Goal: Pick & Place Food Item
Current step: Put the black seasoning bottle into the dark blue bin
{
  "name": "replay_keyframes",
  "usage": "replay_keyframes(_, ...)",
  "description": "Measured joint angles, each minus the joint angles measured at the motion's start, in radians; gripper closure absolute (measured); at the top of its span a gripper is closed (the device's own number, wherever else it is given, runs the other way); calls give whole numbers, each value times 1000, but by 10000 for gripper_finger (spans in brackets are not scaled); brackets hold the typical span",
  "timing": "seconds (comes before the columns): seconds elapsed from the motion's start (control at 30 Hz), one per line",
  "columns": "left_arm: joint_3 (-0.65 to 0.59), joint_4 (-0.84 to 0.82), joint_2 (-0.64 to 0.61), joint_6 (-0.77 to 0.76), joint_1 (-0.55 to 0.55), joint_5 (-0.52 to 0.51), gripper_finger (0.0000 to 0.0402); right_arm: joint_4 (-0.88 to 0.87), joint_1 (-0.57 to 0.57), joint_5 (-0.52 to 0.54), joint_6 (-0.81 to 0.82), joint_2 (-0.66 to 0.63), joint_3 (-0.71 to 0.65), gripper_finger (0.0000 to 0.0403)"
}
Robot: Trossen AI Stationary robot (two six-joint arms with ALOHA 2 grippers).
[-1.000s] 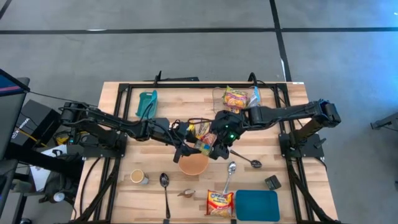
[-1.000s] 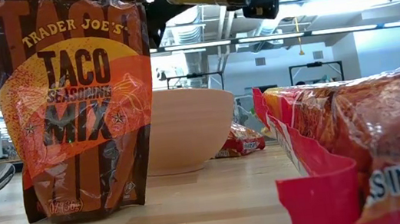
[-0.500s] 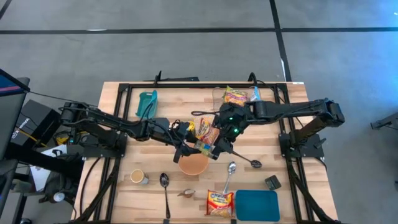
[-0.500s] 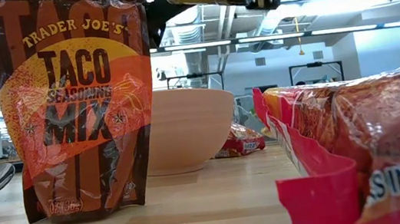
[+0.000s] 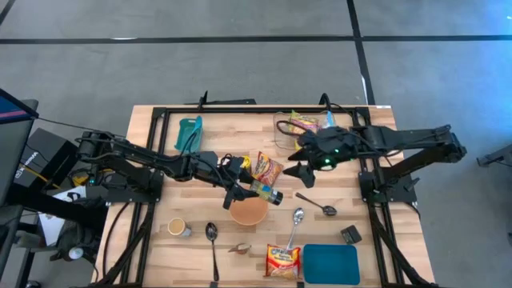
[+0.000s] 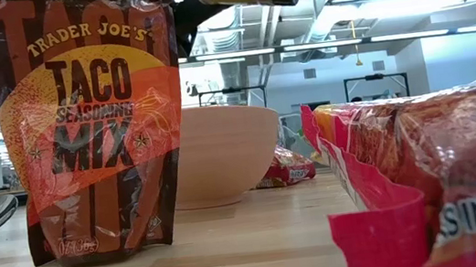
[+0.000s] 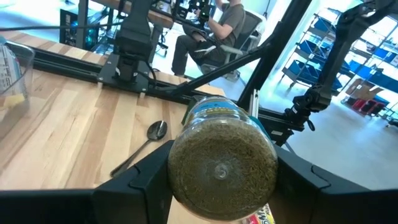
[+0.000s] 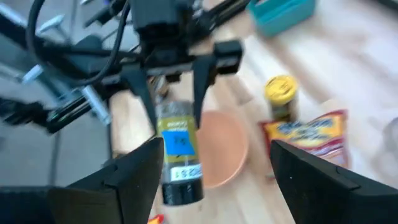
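Glass jar (image 5: pixel 262 191) sits clamped in my left gripper (image 5: pixel 242 192) over the bowl (image 5: pixel 249 211); my right gripper (image 5: pixel 298 173), jaws wide and empty, has backed off right, so the handover looks finished.

The wooden worktop (image 5: pixel 160 248) carries a tan bowl (image 5: pixel 250 212) near its middle. Around the bowl lie spoons (image 5: pixel 212 234), a ramen packet (image 5: pixel 282 262), a teal lid (image 5: pixel 330 264), a small cup (image 5: pixel 178 227) and a taco seasoning pouch (image 5: pixel 267 169).
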Motion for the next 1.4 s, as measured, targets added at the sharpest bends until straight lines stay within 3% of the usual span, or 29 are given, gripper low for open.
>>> replay_keyframes(0.17, 0, 13, -11, 0, 5, -17, 209, -8, 89, 205, 8, -4, 0, 117)
replay_keyframes(0.43, -11, 5, -110, 0, 47, -104, 204, -20, 218, 444, 90, -10, 0, 117)
replay_keyframes(0.6, -34, -4, -205, 5, 99, -143, 210, -60, 300, 623, 219, -10, 0, 117)
replay_keyframes(0.83, -61, -9, -294, 119, 117, -339, 206, -65, 386, 865, 503, 9, -7, 117)
replay_keyframes(1.17, -61, 4, -263, 200, 114, -449, 205, 54, 396, 908, 894, 9, -170, 117)
replay_keyframes(1.4, -61, 0, -229, 229, 114, -472, 210, 397, 389, 900, 959, 9, -332, 117)
